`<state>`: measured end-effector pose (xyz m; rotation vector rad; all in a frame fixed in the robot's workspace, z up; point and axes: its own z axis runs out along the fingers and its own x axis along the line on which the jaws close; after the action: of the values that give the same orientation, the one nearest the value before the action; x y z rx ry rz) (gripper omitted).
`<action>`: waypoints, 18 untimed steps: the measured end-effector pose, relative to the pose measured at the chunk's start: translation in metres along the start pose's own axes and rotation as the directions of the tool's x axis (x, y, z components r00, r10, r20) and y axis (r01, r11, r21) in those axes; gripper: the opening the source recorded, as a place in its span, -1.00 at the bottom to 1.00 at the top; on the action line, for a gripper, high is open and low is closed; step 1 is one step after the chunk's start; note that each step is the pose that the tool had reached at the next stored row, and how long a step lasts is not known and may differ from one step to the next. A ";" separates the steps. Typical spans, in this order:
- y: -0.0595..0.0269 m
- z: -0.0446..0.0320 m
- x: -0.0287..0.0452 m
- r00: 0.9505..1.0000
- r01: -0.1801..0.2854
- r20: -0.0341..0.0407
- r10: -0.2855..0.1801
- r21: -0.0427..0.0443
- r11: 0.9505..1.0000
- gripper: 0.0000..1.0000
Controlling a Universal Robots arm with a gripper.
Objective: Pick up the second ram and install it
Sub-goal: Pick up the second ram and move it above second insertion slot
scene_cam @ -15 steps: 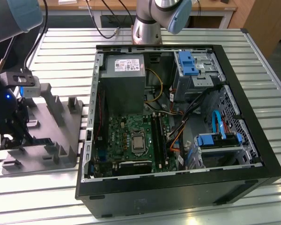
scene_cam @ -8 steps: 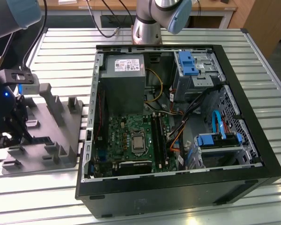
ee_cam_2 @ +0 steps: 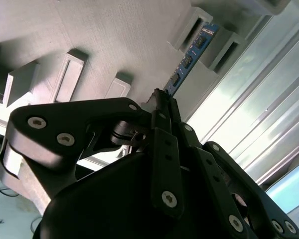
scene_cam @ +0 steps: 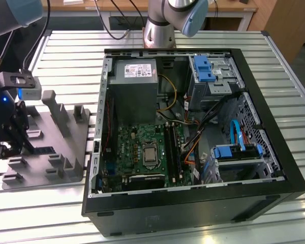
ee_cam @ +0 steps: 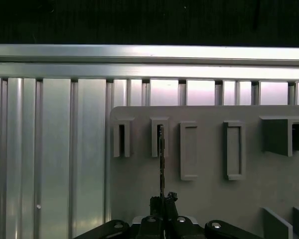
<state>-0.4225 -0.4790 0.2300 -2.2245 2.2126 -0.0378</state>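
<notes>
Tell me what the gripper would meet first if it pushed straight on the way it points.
The second ram: the gripper seems closed on its edge, so going straight on would press it into the grey fixture below it. Depth is unclear.

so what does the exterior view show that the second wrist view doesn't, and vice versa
Exterior view: the open computer case with its motherboard, lying to that view's right of the grey fixture.
Second wrist view: the second ram seen close, chips visible, one end clamped in the gripper, the other above the fixture.
Both: the grey fixture resting on the slatted metal table.
</notes>
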 end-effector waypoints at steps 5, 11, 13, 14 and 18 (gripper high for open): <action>-0.0001 -0.0045 0.0001 1.000 0.000 0.000 0.000 0.000 1.000 -0.73; -0.0002 -0.0093 0.0001 1.000 0.000 0.000 0.000 0.000 1.000 -0.73; -0.0002 -0.0108 0.0002 1.000 0.000 0.000 0.000 0.000 1.000 -0.73; -0.0002 -0.0115 0.0002 1.000 0.000 0.000 0.000 0.000 1.000 -0.73; -0.0003 -0.0150 0.0002 1.000 0.000 0.000 0.000 0.000 1.000 -0.73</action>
<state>-0.4225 -0.4790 0.2450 -2.2245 2.2126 -0.0378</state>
